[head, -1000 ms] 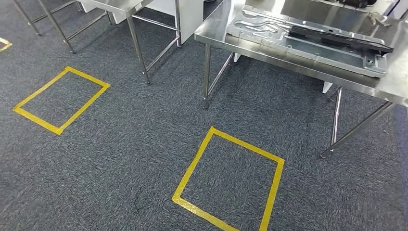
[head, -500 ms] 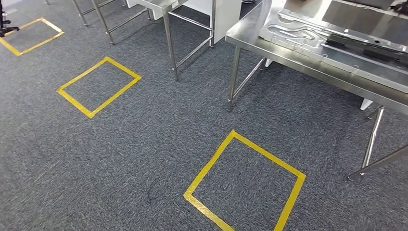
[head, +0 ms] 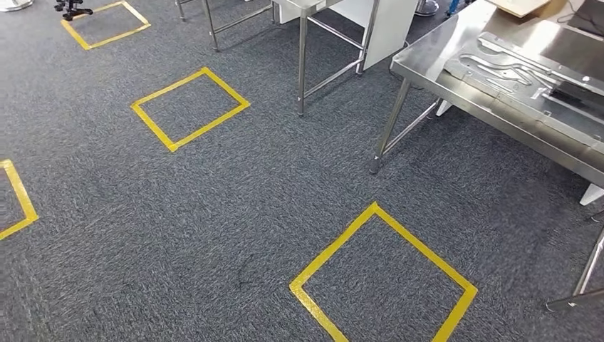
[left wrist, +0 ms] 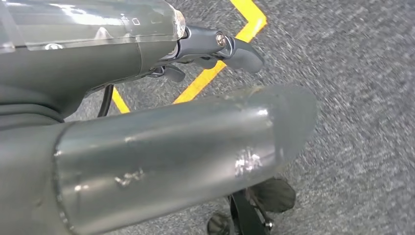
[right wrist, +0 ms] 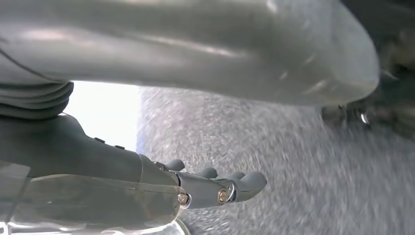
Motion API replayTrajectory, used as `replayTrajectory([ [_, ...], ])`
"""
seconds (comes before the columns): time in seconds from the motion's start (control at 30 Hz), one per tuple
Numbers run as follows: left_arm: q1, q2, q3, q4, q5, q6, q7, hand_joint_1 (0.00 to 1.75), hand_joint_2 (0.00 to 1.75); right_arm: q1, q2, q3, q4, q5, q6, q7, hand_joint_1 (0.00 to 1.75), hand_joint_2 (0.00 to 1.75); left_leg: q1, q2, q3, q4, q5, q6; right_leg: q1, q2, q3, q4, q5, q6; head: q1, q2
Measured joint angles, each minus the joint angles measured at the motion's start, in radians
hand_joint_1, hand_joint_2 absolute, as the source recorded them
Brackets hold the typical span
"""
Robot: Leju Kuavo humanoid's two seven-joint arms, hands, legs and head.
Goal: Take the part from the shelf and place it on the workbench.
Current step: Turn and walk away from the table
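The steel workbench (head: 427,68) stands at the upper right of the head view. A flat stamped metal plate (head: 513,75) lies on it, with a dark piece at its far end. My left hand (left wrist: 147,142) hangs over the grey carpet with its fingers (left wrist: 235,51) stretched out, apart from the thumb, and nothing in it. My right hand (right wrist: 122,181) also hangs over the carpet, its fingers (right wrist: 230,186) straight and holding nothing.
Yellow tape squares mark the carpet: one just ahead (head: 384,278), one farther left (head: 189,107), one at the far back (head: 105,23). A second steel table's legs (head: 303,64) and a white cabinet (head: 384,28) stand behind. A black chair base (head: 71,8) is far left.
The camera has turned left, so the whole picture has slid right. The workbench now sits at the right edge and more yellow squares have come in on the left.
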Motion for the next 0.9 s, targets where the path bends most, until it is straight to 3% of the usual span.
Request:
replayTrajectory([
  [0.07, -0.002, 0.001, 0.000, 0.000, -0.003, -0.002, 0.002, 0.00, 0.00, 0.003, 0.006, 0.018, 0.000, 0.018, 0.012, 0.014, 0.00, 0.00, -0.001, -0.024, -0.004, 0.001, 0.002, 0.003, -0.001, 0.016, -0.056, 0.112, -0.041, 0.001, 0.000, 0.000],
  [0.1, -0.002, 0.001, 0.000, 0.000, -0.003, -0.002, 0.001, 0.00, 0.00, 0.005, 0.009, 0.022, 0.000, 0.006, 0.013, 0.010, 0.00, 0.00, -0.001, -0.037, -0.004, 0.002, 0.002, 0.003, -0.001, 0.018, -0.065, 0.127, -0.033, 0.001, 0.000, 0.000],
  [0.17, 0.000, 0.002, 0.000, 0.000, 0.004, -0.002, -0.001, 0.00, 0.00, 0.008, 0.014, 0.013, -0.001, -0.035, 0.014, -0.019, 0.00, 0.00, -0.001, -0.065, -0.003, 0.006, 0.001, 0.001, -0.002, 0.029, -0.033, 0.049, 0.034, -0.002, 0.000, 0.000],
  [0.23, -0.001, 0.002, 0.004, 0.000, 0.020, -0.003, -0.003, 0.00, 0.00, 0.009, 0.017, 0.002, -0.002, -0.050, 0.015, -0.043, 0.00, 0.00, -0.002, -0.089, -0.006, 0.012, -0.001, -0.006, -0.005, 0.074, 0.019, -0.074, 0.092, -0.009, 0.000, 0.000],
  [0.3, -0.004, 0.001, 0.014, 0.000, 0.035, -0.007, -0.005, 0.00, 0.00, 0.008, 0.017, -0.005, -0.002, -0.057, 0.019, -0.051, 0.00, 0.00, -0.001, -0.109, -0.016, 0.017, 0.001, -0.019, -0.004, 0.102, 0.037, -0.126, 0.102, -0.017, 0.000, 0.000],
  [0.37, -0.004, 0.002, 0.022, 0.000, 0.037, -0.010, -0.006, 0.00, 0.00, 0.004, 0.017, -0.009, -0.002, -0.041, 0.012, -0.042, 0.00, 0.00, 0.001, -0.125, -0.024, 0.016, 0.005, -0.034, -0.002, 0.083, 0.039, -0.135, 0.104, -0.026, 0.000, 0.000],
  [0.43, -0.002, 0.002, 0.024, 0.000, 0.027, -0.008, -0.003, 0.00, 0.00, 0.003, 0.016, -0.004, -0.002, -0.023, 0.009, -0.029, 0.00, 0.00, 0.000, -0.094, -0.037, 0.041, -0.012, -0.044, -0.005, 0.057, 0.046, -0.146, 0.110, -0.040, 0.000, 0.000],
  [0.5, -0.004, 0.004, 0.024, 0.000, 0.011, -0.004, 0.003, 0.00, 0.00, 0.007, 0.012, -0.009, -0.002, -0.040, 0.018, -0.031, 0.00, 0.00, 0.000, -0.039, -0.082, 0.142, -0.070, -0.050, -0.004, 0.027, 0.050, -0.152, 0.111, -0.049, 0.000, 0.000],
  [0.57, -0.006, 0.005, 0.022, 0.000, -0.005, 0.000, 0.010, 0.00, 0.00, 0.011, 0.005, -0.010, -0.002, -0.014, 0.010, -0.016, 0.00, 0.00, 0.002, -0.018, -0.139, 0.263, -0.121, -0.055, 0.000, -0.004, 0.050, -0.151, 0.108, -0.053, 0.000, 0.000],
  [0.6, -0.005, 0.005, 0.021, 0.000, -0.012, 0.000, 0.013, 0.00, 0.00, 0.011, 0.002, 0.001, -0.002, 0.012, 0.004, -0.004, 0.00, 0.00, 0.004, -0.014, -0.150, 0.288, -0.123, -0.057, 0.001, -0.018, 0.050, -0.150, 0.107, -0.053, 0.000, 0.000],
  [0.63, -0.003, 0.005, 0.020, 0.000, -0.016, 0.000, 0.015, 0.00, 0.00, 0.011, -0.001, 0.011, -0.002, 0.024, 0.003, 0.002, 0.00, 0.00, 0.004, -0.010, -0.141, 0.275, -0.107, -0.057, 0.001, -0.031, 0.051, -0.150, 0.105, -0.053, 0.000, 0.000],
  [0.67, -0.002, 0.005, 0.019, 0.000, -0.018, -0.001, 0.016, 0.00, 0.00, 0.010, -0.003, 0.015, -0.002, 0.018, 0.007, 0.001, 0.00, 0.00, 0.005, -0.003, -0.113, 0.225, -0.077, -0.057, 0.001, -0.043, 0.053, -0.149, 0.103, -0.051, 0.000, 0.000],
  [0.73, -0.002, 0.006, 0.017, 0.000, -0.012, -0.003, 0.017, 0.00, 0.00, 0.009, -0.007, 0.010, -0.002, 0.008, 0.009, 0.000, 0.00, 0.00, 0.001, 0.037, -0.039, 0.091, -0.024, -0.052, 0.004, -0.066, 0.059, -0.146, 0.096, -0.043, 0.000, 0.000],
  [0.8, -0.004, 0.005, 0.017, 0.000, -0.004, -0.004, 0.016, 0.00, 0.00, 0.007, -0.008, 0.020, -0.002, 0.051, -0.006, 0.020, 0.00, 0.00, -0.004, 0.062, -0.007, 0.022, -0.010, -0.040, 0.009, -0.085, 0.065, -0.143, 0.091, -0.034, 0.000, 0.000],
  [0.87, -0.003, 0.005, 0.020, 0.000, 0.008, -0.010, 0.016, 0.00, 0.00, 0.004, -0.008, 0.041, -0.002, 0.088, -0.017, 0.041, 0.00, 0.00, -0.007, 0.045, -0.009, 0.017, -0.008, -0.028, 0.011, -0.102, 0.070, -0.145, 0.088, -0.025, 0.000, 0.000],
  [0.9, -0.002, 0.005, 0.022, 0.000, 0.016, -0.014, 0.016, 0.00, 0.00, 0.003, -0.008, 0.048, -0.002, 0.102, -0.020, 0.051, 0.00, 0.00, -0.005, 0.036, -0.008, 0.013, -0.005, -0.022, 0.009, -0.097, 0.071, -0.141, 0.083, -0.020, 0.000, 0.000],
])
